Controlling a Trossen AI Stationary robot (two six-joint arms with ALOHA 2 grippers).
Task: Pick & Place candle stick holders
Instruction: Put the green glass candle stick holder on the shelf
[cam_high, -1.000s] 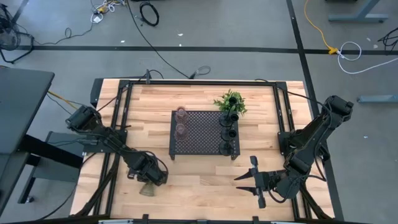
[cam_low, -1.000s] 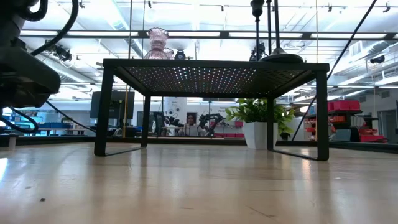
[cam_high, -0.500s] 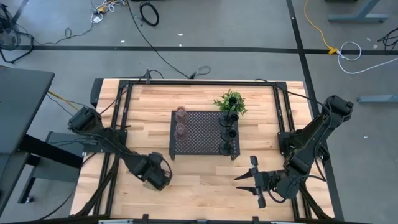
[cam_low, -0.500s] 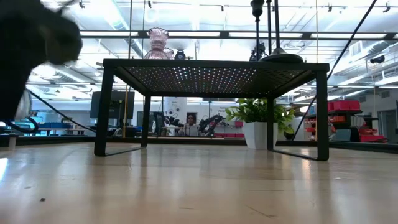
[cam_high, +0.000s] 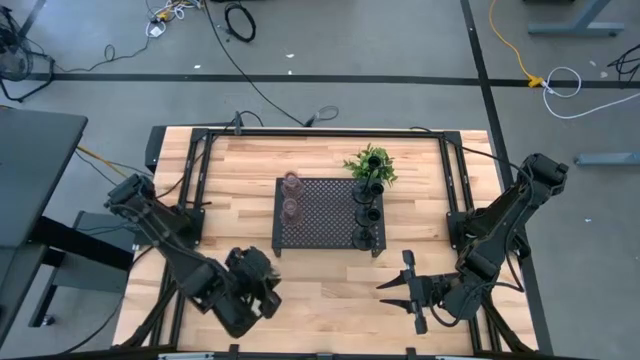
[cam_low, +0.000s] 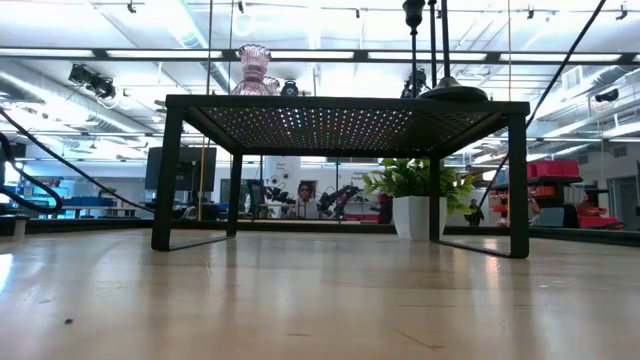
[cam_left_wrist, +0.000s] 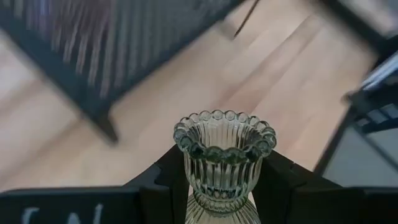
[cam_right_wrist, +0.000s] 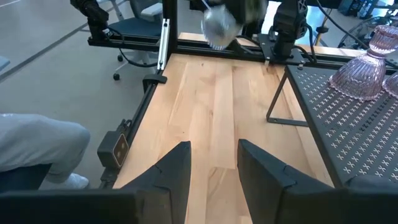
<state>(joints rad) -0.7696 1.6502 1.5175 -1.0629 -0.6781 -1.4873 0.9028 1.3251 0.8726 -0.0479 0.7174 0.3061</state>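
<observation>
In left gripper (cam_left_wrist: 219, 186), clamped: greenish glass holder (cam_left_wrist: 224, 162), axis fwd, flared cup outward.

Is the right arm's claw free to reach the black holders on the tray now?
Probably yes. The right claw is open, holds nothing, and only bare table lies between it and the black holders at the tray's near side.

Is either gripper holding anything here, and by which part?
The left gripper holds the greenish glass candle holder, fingers clamped on its ribbed body below the flared rim. The right gripper is open and empty.
</observation>
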